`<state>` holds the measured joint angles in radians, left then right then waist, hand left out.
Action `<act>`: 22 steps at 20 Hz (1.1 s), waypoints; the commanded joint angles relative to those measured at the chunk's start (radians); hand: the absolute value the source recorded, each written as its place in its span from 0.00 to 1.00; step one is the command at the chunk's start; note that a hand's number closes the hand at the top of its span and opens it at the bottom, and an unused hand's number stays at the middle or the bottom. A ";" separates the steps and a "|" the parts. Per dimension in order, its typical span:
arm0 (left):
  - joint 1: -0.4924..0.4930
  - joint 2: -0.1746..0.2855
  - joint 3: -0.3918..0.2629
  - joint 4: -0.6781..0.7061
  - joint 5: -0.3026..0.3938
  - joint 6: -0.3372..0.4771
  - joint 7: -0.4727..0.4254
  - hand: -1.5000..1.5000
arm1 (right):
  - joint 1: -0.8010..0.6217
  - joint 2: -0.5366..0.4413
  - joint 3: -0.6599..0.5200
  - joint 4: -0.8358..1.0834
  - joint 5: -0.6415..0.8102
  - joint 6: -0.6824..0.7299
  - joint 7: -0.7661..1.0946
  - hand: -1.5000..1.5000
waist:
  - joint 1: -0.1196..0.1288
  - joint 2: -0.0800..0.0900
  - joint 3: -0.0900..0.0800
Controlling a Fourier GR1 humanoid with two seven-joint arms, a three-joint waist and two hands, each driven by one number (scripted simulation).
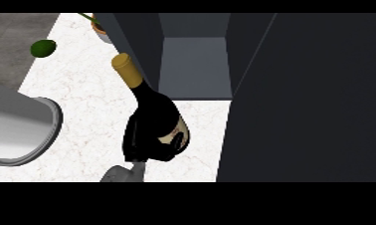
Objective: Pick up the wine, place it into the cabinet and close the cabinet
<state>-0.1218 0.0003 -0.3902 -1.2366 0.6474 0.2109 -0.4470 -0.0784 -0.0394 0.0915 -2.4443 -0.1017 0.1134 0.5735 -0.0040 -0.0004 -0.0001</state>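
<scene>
Over the counter point(81, 94), just left of the open cabinet point(195, 64), the wine bottle point(150, 97) is held tilted. Its foil neck is pointed far and left, and the fingers of the left hand point(136, 142) are curled round its lower body; the right hand is not seen. The pick-up is judged done, but the bottle lies wholly outside the cabinet, so it has yet to be carried right onto the grey shelf and released, and the door point(308, 94) at right swung shut.
</scene>
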 commanded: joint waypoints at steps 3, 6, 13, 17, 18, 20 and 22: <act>-0.042 0.000 -0.048 0.174 0.082 0.003 -0.149 1.00 | -0.053 -0.036 -0.040 -0.075 -0.081 -0.011 0.125 0.00 | -0.002 0.001 -0.001; -0.146 0.000 -0.048 0.243 0.120 0.026 -0.146 1.00 | 0.007 0.016 0.044 -0.052 0.007 -0.028 0.058 0.00 | -0.003 0.001 0.000; -0.304 0.000 -0.096 0.418 0.246 -0.001 -0.238 1.00 | -0.092 -0.020 -0.047 0.020 -0.058 -0.010 0.053 0.00 | -0.005 0.002 -0.001; -0.373 0.000 -0.088 0.517 0.286 -0.038 -0.271 1.00 | 0.006 -0.027 -0.080 0.027 -0.108 0.049 -0.042 0.00 | -0.009 0.002 0.000; -0.344 0.000 -0.192 0.421 0.349 0.102 -0.290 1.00 | 0.032 0.032 0.079 -0.001 0.030 0.009 -0.029 0.00 | -0.011 0.001 -0.001; -0.445 0.000 -0.143 0.525 0.363 0.057 -0.295 1.00 | -0.036 -0.020 -0.076 0.056 -0.109 0.031 -0.020 0.00 | -0.012 0.003 0.000; -0.444 0.000 -0.144 0.551 0.374 0.023 -0.304 1.00 | -0.046 0.009 0.006 0.039 -0.006 -0.015 0.008 0.00 | -0.009 0.002 0.000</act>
<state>-0.5245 0.0000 -0.5240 -0.7296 0.9890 0.2454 -0.7333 -0.1036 -0.0343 0.0863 -2.4048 -0.1293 0.1208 0.5593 -0.0156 0.0027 -0.0006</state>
